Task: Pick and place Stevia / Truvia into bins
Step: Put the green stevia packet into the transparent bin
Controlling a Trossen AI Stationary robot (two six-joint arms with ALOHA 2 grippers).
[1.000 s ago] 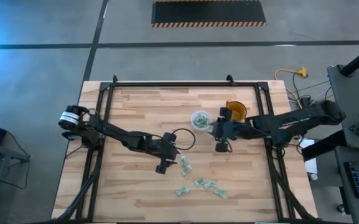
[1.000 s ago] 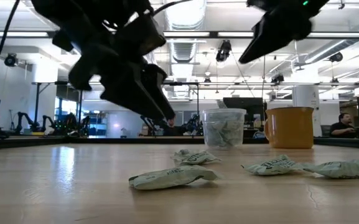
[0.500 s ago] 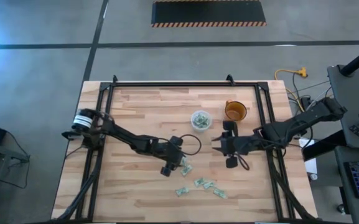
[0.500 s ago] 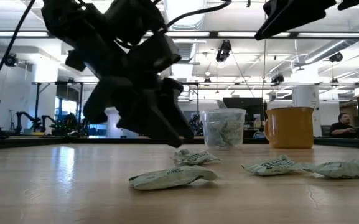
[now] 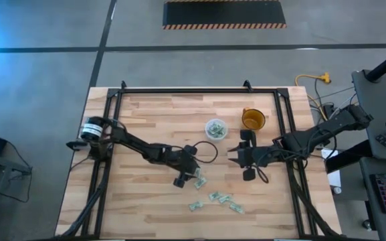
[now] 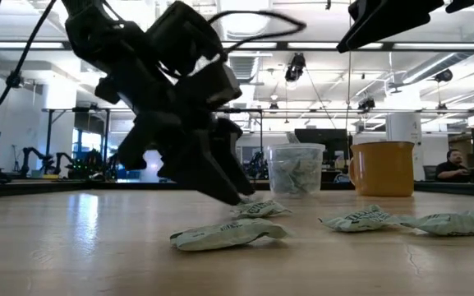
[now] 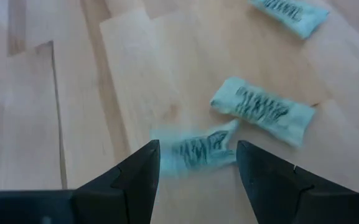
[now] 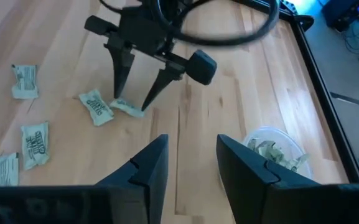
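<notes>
The left gripper hung spread over a Stevia sachet, one finger at each end, its long axis spanning the gap. More sachets lay scattered just beyond it. The clear cup sat further back, partly filled. The right gripper, spread and empty, waited near it. Actual contact with the sachet was hard to judge.

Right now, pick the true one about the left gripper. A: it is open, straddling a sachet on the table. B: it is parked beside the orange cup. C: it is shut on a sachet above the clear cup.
A: the left gripper stands open with a sachet lying on the table between its fingertips.
</notes>
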